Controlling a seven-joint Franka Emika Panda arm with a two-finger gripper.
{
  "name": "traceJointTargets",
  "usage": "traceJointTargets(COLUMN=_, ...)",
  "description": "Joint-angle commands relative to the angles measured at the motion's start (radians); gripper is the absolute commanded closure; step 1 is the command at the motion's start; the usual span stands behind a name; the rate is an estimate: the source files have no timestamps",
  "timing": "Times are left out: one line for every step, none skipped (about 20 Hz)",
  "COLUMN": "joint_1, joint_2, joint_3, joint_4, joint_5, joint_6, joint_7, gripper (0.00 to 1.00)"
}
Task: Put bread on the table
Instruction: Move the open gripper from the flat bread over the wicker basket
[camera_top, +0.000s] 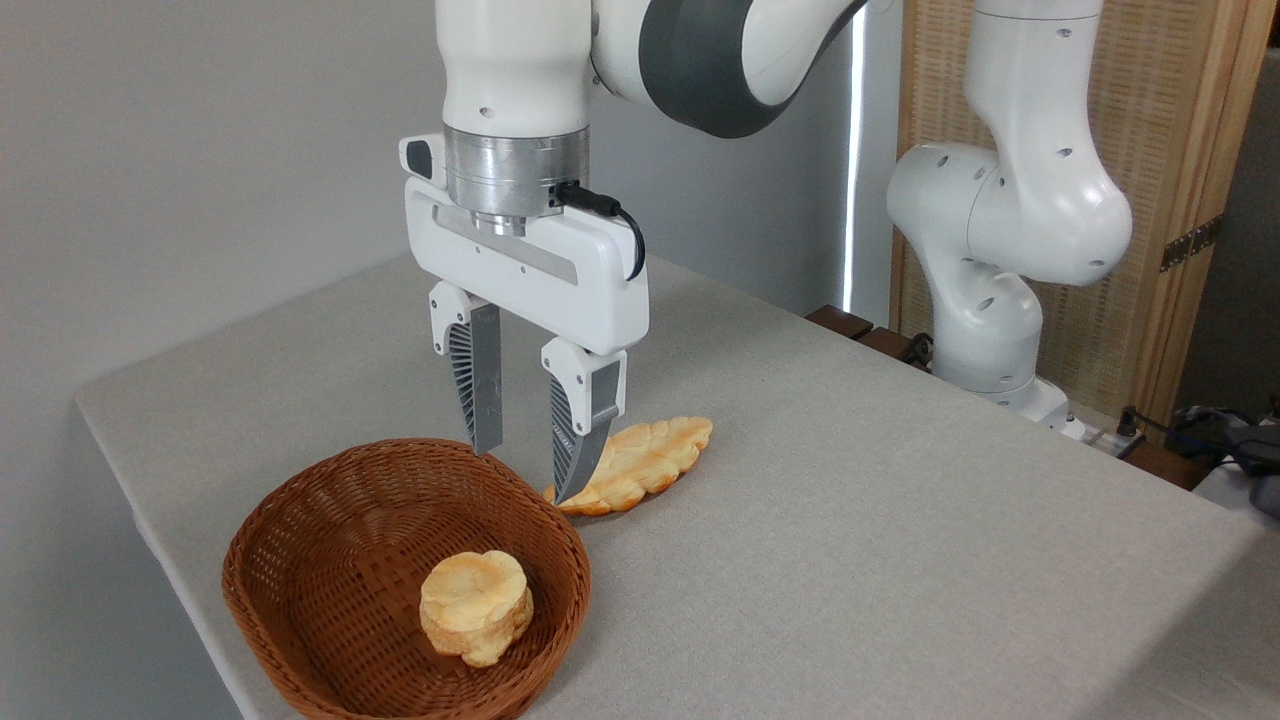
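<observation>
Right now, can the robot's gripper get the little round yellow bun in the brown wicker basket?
Probably yes. The open gripper hangs above the basket, and nothing covers the bun.

I have the white two-finger gripper (528, 470) pointing straight down from the white arm (515, 70), its grey ribbed jaws parted, nothing between them.

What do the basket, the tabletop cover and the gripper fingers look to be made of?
Basket: woven brown wicker, visible strand weave, slightly glossy. Table cover: matte light grey fabric, fine cloth texture. Fingers: grey, ribbed sides, likely plastic or rubber; white mounts look like plastic.
</observation>
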Motion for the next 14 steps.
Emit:
traceJointTargets(joint_1=0.012, joint_2=-0.001, joint_3=-0.012, joint_4=0.011, joint_5=-0.015, joint_6=-0.004, joint_7=-0.004, gripper=0.0)
traceJointTargets(joint_1=0.012, joint_2=0.0, joint_3=-0.012, joint_4=0.009, joint_5=-0.015, joint_6=-0.006, joint_7=-0.004, gripper=0.0)
traceJointTargets(joint_1=0.012, joint_2=0.0, joint_3=-0.012, joint_4=0.009, joint_5=-0.017, joint_6=-0.006, joint_7=-0.004, gripper=0.0)
traceJointTargets(joint_1=0.012, joint_2=-0.001, joint_3=-0.012, joint_4=0.009, joint_5=-0.015, joint_6=-0.006, joint_7=-0.002, gripper=0.0)
traceJointTargets(joint_1=0.01, joint_2=-0.001, joint_3=-0.012, joint_4=0.009, joint_5=-0.015, joint_6=-0.007, joint_7=-0.002, gripper=0.0)
traceJointTargets(joint_1=0.012, joint_2=-0.001, joint_3=-0.012, joint_4=0.009, joint_5=-0.015, joint_6=-0.009, joint_7=-0.002, gripper=0.0)
traceJointTargets(joint_1=0.012, joint_2=-0.001, joint_3=-0.012, joint_4=0.009, joint_5=-0.015, joint_6=-0.009, joint_7=-0.002, gripper=0.0)
traceJointTargets(joint_1=0.012, joint_2=-0.001, joint_3=-0.012, joint_4=0.009, joint_5=-0.015, joint_6=-0.009, joint_7=-0.002, gripper=0.0)
traceJointTargets(joint_1=0.012, joint_2=-0.001, joint_3=-0.014, joint_4=0.009, joint_5=-0.015, joint_6=-0.007, joint_7=-0.004, gripper=0.0)
traceJointTargets(joint_1=0.01, joint_2=-0.001, joint_3=-0.014, joint_4=0.009, joint_5=-0.015, joint_6=-0.007, joint_7=-0.004, gripper=0.0)
traceJointTargets(joint_1=0.01, joint_2=0.0, joint_3=-0.014, joint_4=0.009, joint_5=-0.015, joint_6=-0.003, joint_7=-0.002, gripper=0.0)
traceJointTargets(joint_1=0.01, joint_2=0.0, joint_3=-0.014, joint_4=0.008, joint_5=-0.015, joint_6=0.001, joint_7=-0.002, gripper=0.0)
traceJointTargets(joint_1=0.009, joint_2=0.0, joint_3=-0.014, joint_4=0.008, joint_5=-0.01, joint_6=0.004, joint_7=-0.001, gripper=0.0)
traceJointTargets(joint_1=0.004, joint_2=0.002, joint_3=-0.014, joint_4=0.006, joint_5=-0.007, joint_6=0.005, joint_7=0.001, gripper=0.0)
